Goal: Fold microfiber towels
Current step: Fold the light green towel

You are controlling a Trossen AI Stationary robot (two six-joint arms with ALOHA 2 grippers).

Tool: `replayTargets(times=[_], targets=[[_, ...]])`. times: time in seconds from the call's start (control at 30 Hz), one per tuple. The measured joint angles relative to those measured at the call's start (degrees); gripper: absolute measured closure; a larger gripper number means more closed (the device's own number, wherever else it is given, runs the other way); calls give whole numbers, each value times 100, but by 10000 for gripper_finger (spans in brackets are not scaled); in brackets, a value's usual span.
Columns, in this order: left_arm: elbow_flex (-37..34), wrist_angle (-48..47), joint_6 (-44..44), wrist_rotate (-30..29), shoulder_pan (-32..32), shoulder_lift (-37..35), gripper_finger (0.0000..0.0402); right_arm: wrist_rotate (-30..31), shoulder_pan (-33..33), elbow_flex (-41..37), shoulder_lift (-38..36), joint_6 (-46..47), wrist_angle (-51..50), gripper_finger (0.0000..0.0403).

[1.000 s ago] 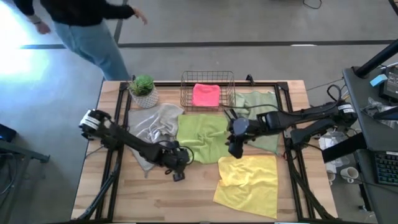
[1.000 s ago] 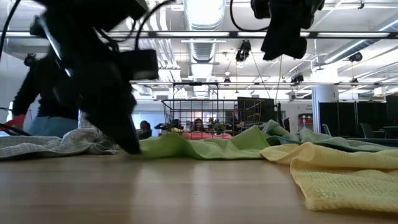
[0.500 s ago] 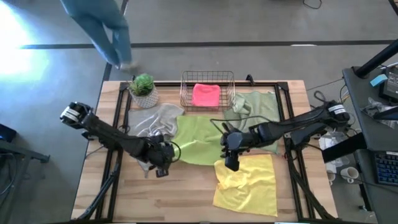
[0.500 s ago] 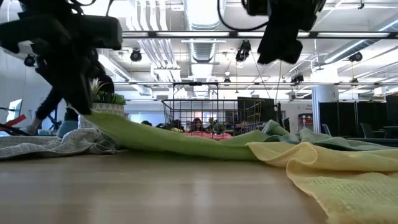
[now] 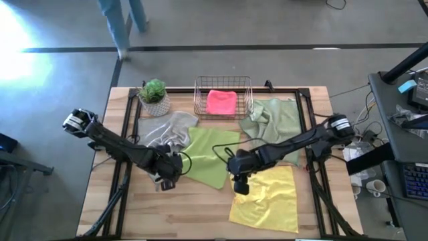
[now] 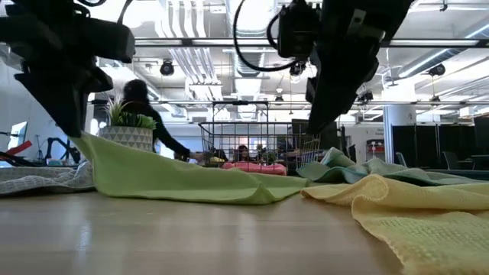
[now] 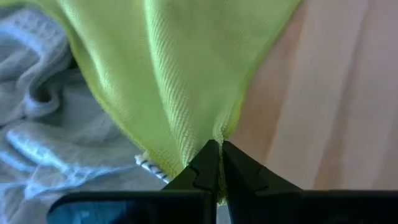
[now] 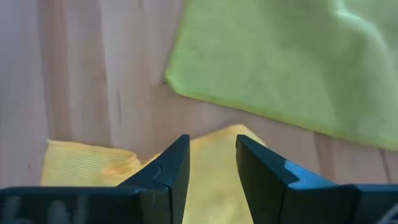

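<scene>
- The left gripper point(image 5: 167, 175) sits low over the wooden table point(image 5: 134, 214), left of centre, its two fingers pressed together on one corner of the lime green towel point(image 5: 210, 157).
- In the left wrist view that pinch is plain: the dark fingertips point(image 7: 211, 163) meet on the cloth's edge, and the lime fabric point(image 7: 180, 68) fans away from them toward twelve o'clock.
- From the gripped corner the lime green towel spreads toward one and two o'clock across the middle of the table; in the low view it hangs from the left gripper point(image 6: 72, 126) and slopes down to the tabletop.
- The grey towel point(image 5: 164, 130) lies crumpled just at eleven o'clock of the left gripper, touching the lime one.
- The right gripper point(image 5: 239, 184) hovers at the far-left corner of the yellow towel point(image 5: 267, 197), its fingers parted and holding nothing.
- Past the right gripper's separated fingers point(image 8: 177, 165) I see the yellow towel point(image 8: 211, 168) below them and the lime edge point(image 8: 280, 68) farther out at twelve o'clock.
- The yellow towel stretches from the right gripper toward four o'clock, to the table's front edge.
- The pale sage green towel point(image 5: 274, 120) lies bunched at one o'clock of the right gripper, well apart from it.
- The hot pink towel point(image 5: 221, 102) rests in the copper wire basket point(image 5: 200, 90) at the far edge, beside a potted plant point(image 5: 154, 96).
</scene>
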Motion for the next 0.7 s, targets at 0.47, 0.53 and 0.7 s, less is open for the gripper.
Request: replayTargets(times=[0.47,0.53,0.7], targets=[[0,137,-124,88,-17,6,402,-193,114,1007,968,-1106,-4,250],[0,142,-124,101,-17,6,402,-189,157,1156,1134,-1353,-4,242],[-7,142,-124,117,-22,6,402,-193,223,1416,1505,-1664,16,235]])
